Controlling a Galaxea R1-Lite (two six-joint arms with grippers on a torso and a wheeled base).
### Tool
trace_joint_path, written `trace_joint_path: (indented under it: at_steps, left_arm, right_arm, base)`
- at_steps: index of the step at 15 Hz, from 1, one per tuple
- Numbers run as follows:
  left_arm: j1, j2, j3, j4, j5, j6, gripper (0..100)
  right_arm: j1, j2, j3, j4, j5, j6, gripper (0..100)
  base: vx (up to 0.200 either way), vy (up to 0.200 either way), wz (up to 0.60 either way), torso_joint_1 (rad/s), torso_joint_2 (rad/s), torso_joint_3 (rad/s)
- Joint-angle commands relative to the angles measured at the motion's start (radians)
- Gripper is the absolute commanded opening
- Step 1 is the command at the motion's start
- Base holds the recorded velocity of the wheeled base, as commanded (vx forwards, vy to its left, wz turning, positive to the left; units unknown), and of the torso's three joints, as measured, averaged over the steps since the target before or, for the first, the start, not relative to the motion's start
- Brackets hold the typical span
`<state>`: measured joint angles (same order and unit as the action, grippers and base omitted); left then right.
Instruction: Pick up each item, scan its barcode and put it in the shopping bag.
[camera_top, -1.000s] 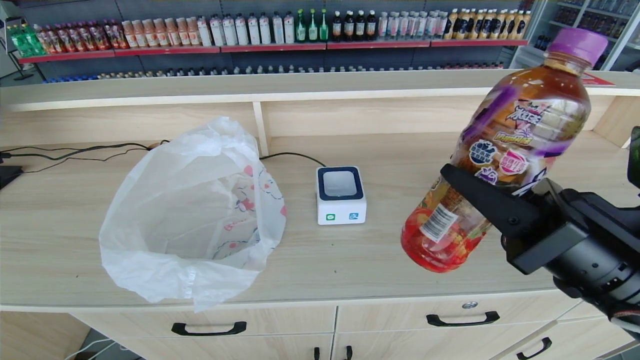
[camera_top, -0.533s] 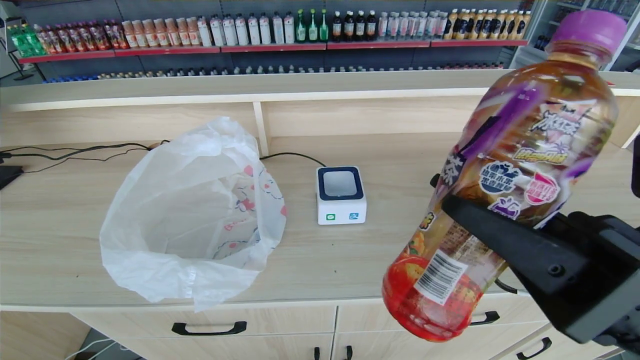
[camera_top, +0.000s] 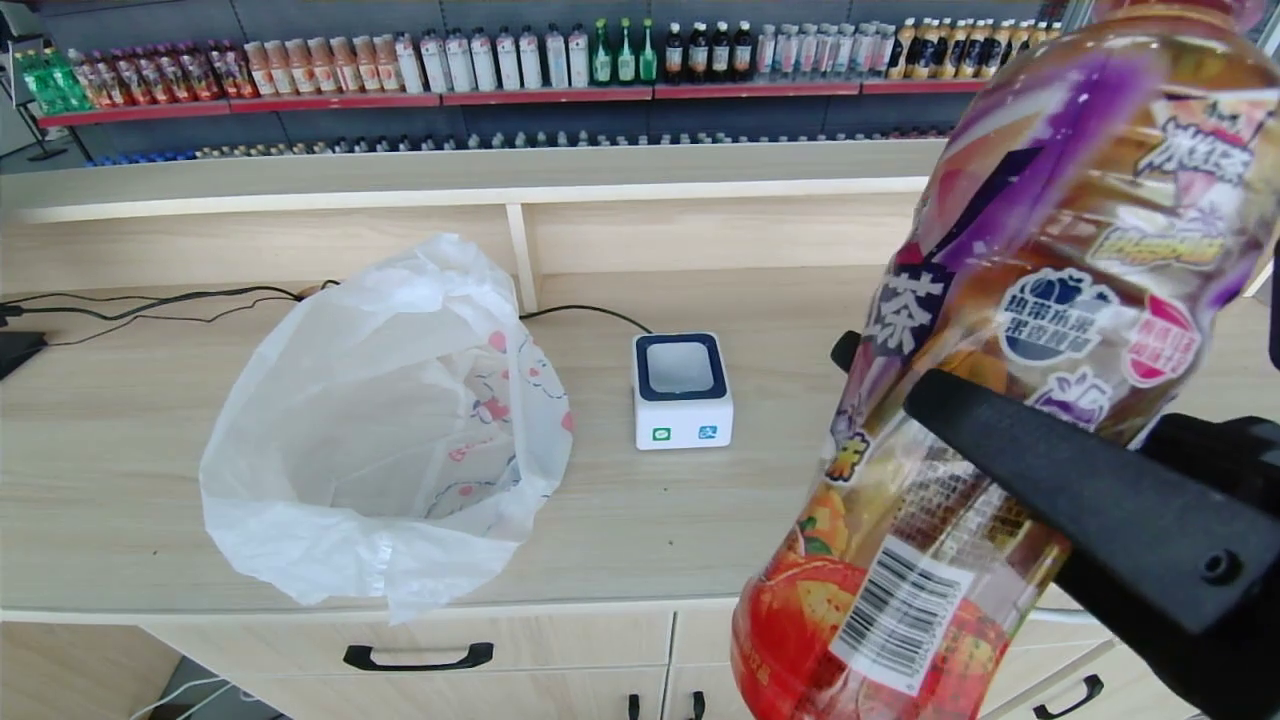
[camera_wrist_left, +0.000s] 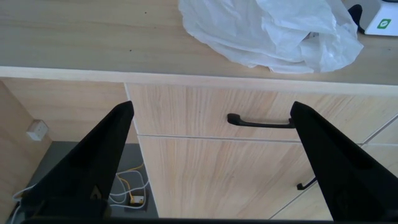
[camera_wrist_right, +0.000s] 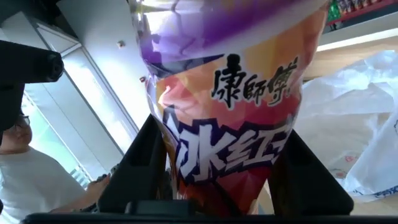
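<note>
Right pincer (camera_top: 885, 372) clamps purple-labelled plastic tea bottle (camera_top: 1060, 250) mid-body, likely baring barcode (camera_top: 900, 620) below it for the white cube scanner (camera_top: 682, 390) leftward; left pincer (camera_wrist_left: 211, 112) apart.

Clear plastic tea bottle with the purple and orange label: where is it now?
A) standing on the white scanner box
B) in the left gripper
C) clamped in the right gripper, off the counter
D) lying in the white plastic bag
C: the right gripper is shut on the clear plastic tea bottle, holding it tilted in the air to the right of the white scanner box.
</note>
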<state>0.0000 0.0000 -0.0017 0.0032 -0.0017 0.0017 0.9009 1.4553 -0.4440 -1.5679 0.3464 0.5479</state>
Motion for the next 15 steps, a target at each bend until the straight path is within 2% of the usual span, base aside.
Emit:
trace_joint_path:
  at_steps: [1,9,15]
  left_arm:
    - [0.000,0.000,0.000,0.000,0.000,0.000,100]
    - [0.000,0.000,0.000,0.000,0.000,0.000,100]
    - [0.000,0.000,0.000,-0.002,0.000,0.000,100]
  right_arm:
    - [0.009,0.011,-0.033,0.000,0.000,0.026,0]
    - [0.010,0.040,-0.120,-0.001,-0.001,0.086,0]
    - [0.012,0.062,-0.124,-0.003,-0.001,0.095,0]
  base:
    - [0.000,0.000,0.00,0.000,0.00,0.000]
    - [0.000,0.000,0.00,0.000,0.00,0.000]
    - [0.000,0.000,0.00,0.000,0.00,0.000]
